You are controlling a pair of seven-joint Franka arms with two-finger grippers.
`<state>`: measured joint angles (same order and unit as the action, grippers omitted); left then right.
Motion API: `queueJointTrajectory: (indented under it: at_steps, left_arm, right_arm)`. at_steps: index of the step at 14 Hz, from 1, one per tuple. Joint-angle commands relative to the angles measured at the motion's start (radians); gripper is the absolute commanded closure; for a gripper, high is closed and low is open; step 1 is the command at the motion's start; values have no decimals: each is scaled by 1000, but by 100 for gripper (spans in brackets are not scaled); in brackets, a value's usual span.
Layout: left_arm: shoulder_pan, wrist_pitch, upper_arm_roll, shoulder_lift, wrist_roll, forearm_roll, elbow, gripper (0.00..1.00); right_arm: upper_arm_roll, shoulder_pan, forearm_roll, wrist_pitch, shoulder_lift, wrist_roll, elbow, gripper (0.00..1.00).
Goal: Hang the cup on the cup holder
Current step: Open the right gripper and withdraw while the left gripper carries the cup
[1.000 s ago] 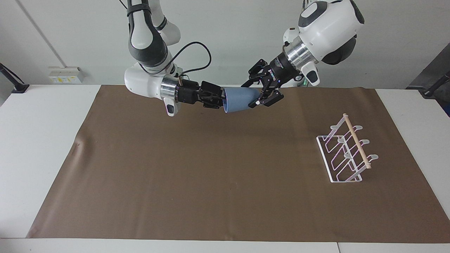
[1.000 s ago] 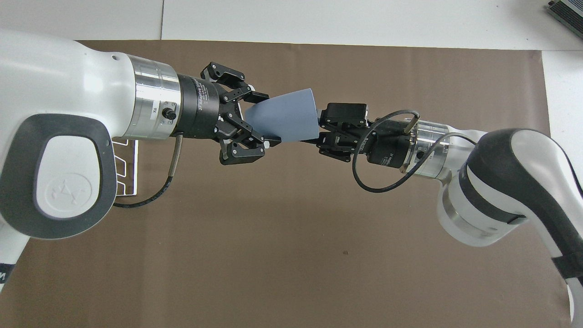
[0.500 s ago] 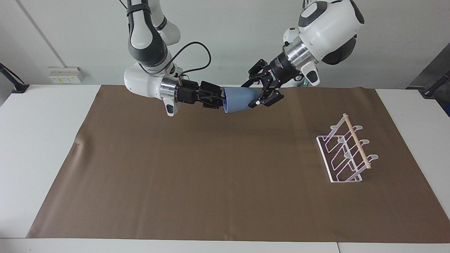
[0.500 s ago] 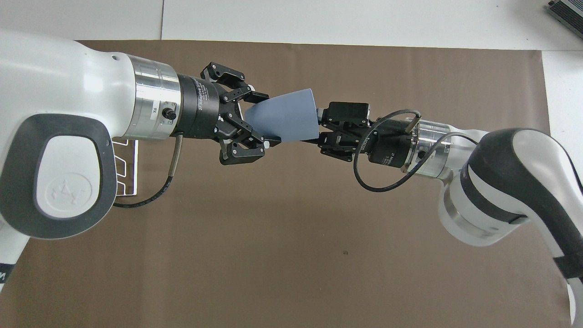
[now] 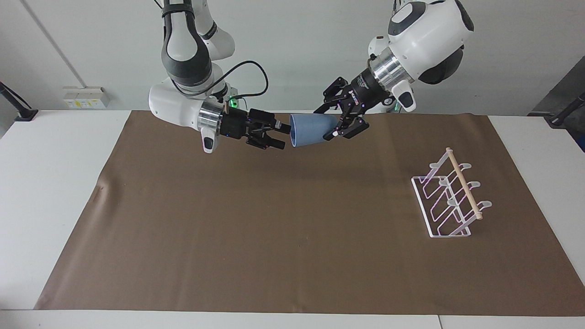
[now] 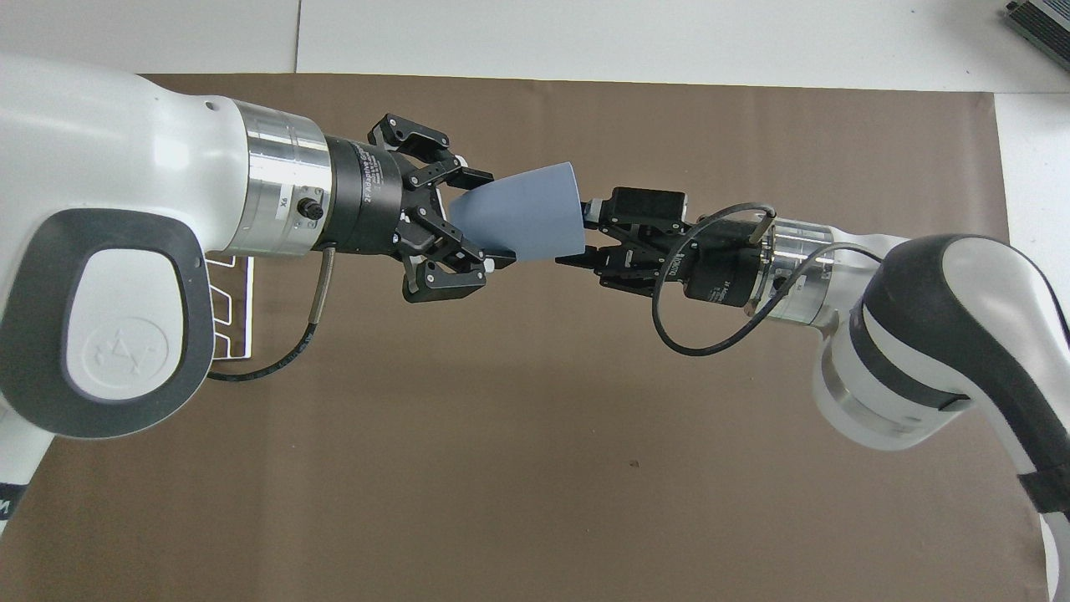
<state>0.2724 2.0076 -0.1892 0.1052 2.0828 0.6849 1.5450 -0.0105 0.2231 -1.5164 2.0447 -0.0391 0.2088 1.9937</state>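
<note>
A: Status? Cup (image 5: pixel 311 129) in air over tabletop (image 5: pixel 256 214), clamped at base by left hand (image 5: pixel 343 123); right hand (image 5: pixel 279 137) spread, just clear of rim.

B: Hazard? Slipping on tapered wall en route to cup holder (image 5: pixel 450 196), well apart toward left arm's end.

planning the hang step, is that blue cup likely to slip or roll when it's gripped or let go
The cup, held sideways at its narrow base by the left gripper, looks smooth and tapered, so it may slip. Round-walled, it would probably roll in a curve if dropped. It keeps its shape, so likely stiff and light.
</note>
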Motion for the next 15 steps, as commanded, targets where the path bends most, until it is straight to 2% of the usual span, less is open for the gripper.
queueJointTrajectory:
  at_steps: [1, 3, 4, 9, 11, 15]
  left_arm:
    - [5, -1, 10, -22, -7, -18, 21, 100]
    - [10, -1, 10, -24, -15, -82, 24, 100]
    - [13, -1, 10, -25, -17, -118, 29, 100]
    - [14, 5, 10, -39, -81, -350, 70, 100]
    - [5, 10, 11, -50, -168, -399, 99, 100]
    - [-50, 98, 17, -84, -332, -537, 194, 100]
  right_arm:
    - [7, -53, 79, -21, 16, -20, -1, 0]
    - [3, -82, 100, -40, 18, -22, -4, 0]
    - [0, -94, 152, -40, 24, -23, -9, 0]
    - [-3, -143, 542, -24, 30, -31, -52, 0]
    - [-2, -143, 729, 3, 21, -32, -70, 0]
    - [4, -133, 1095, 60, 21, -31, -72, 0]
